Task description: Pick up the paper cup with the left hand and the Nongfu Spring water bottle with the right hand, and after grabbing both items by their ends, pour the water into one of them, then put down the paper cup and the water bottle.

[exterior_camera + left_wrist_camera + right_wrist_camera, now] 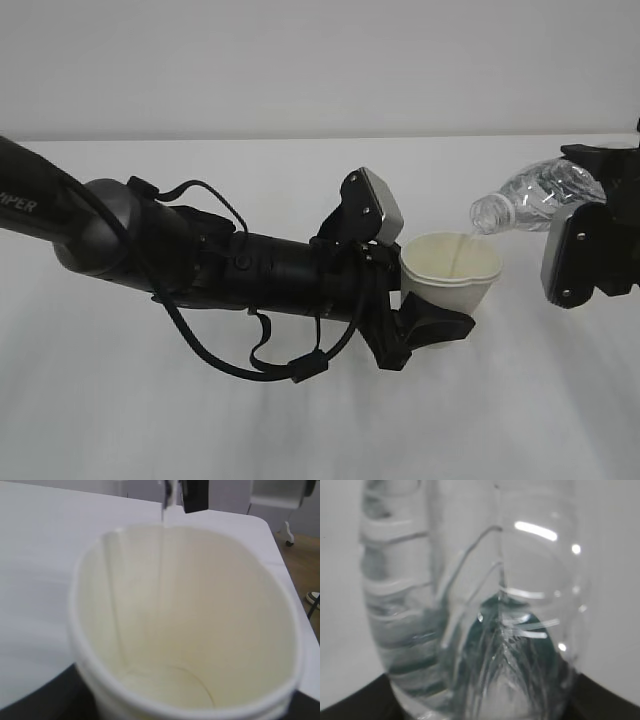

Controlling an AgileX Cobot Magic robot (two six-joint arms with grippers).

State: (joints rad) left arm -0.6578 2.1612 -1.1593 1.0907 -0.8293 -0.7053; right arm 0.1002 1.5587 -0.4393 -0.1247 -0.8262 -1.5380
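Exterior view shows left jaws holding the cup [452, 270] above the table [300, 420], right jaws clamping the tilted bottle [535, 197], whose thin stream could miss the rim if either drifts.

1 paper cup [450, 268], 1 water bottle [535, 198], 2 arms w/ end effectors: left [425, 325], right [585, 235].
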